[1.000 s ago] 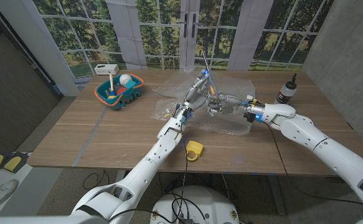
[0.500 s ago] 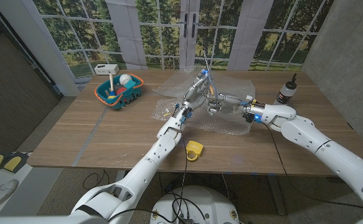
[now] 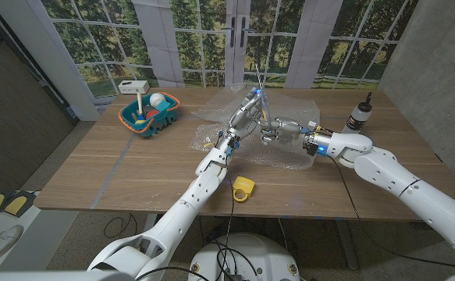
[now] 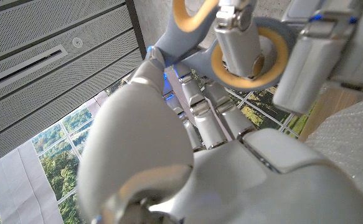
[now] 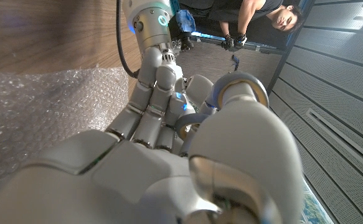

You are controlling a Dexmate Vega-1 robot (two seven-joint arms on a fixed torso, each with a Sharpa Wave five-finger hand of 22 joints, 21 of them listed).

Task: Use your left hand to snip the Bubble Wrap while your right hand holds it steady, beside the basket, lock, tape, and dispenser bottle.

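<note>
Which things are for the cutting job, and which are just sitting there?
For the job: scissors; left hand gripping them; Bubble Wrap; right hand over the wrap.

Just sitting there: basket; yellow lock; dispenser bottle.

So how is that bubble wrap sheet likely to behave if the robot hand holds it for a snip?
The bubble wrap lies crumpled and wrinkled across the table, so it is probably floppy and would sag wherever unsupported. It looks thin and clear, likely very light, so a push may slide or bunch it. The right robot hand is not pressing at it now; doing so should help steady it.
</note>
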